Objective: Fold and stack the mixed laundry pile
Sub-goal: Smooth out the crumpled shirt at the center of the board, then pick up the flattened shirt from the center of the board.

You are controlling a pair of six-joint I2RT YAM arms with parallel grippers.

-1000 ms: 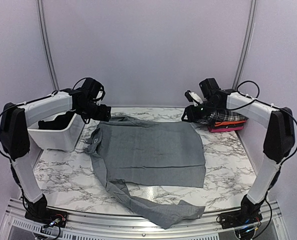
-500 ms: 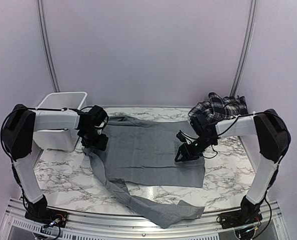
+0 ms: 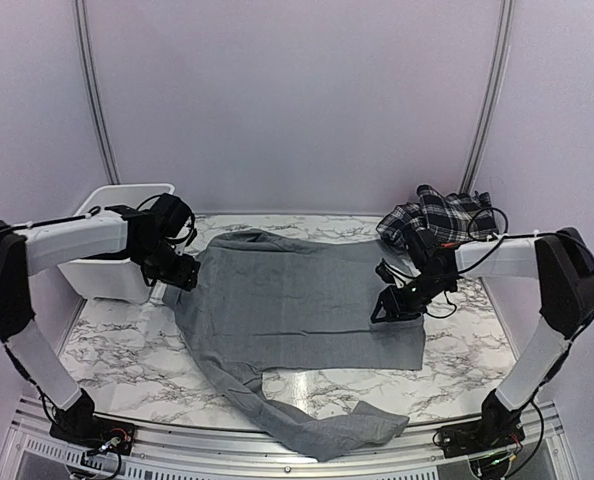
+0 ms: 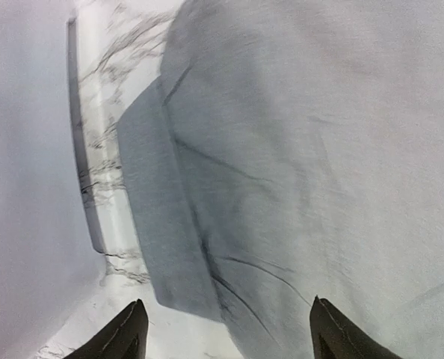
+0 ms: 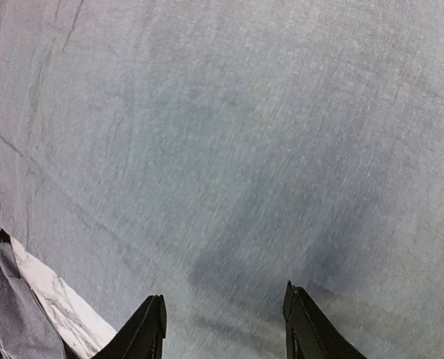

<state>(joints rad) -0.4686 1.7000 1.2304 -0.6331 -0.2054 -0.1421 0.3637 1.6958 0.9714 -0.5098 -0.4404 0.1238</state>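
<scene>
I am hovering my left gripper (image 4: 226, 301) wide open over the grey shirt (image 3: 297, 300) at 9 o'clock. My right gripper (image 5: 223, 292) is hovering open at 3 o'clock, gripping nothing. The shirt is lying spread across the table (image 3: 457, 370).

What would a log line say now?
grey shirt: spread flat | left fingers: open, at its left edge | right fingers: open, at its right edge | plaid piece: back right

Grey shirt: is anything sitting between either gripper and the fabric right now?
Nothing visible. The left gripper is over the left edge of the grey shirt and the right gripper over its right side, jaws apart. Both wrist views show nothing lying on the fabric.
</scene>
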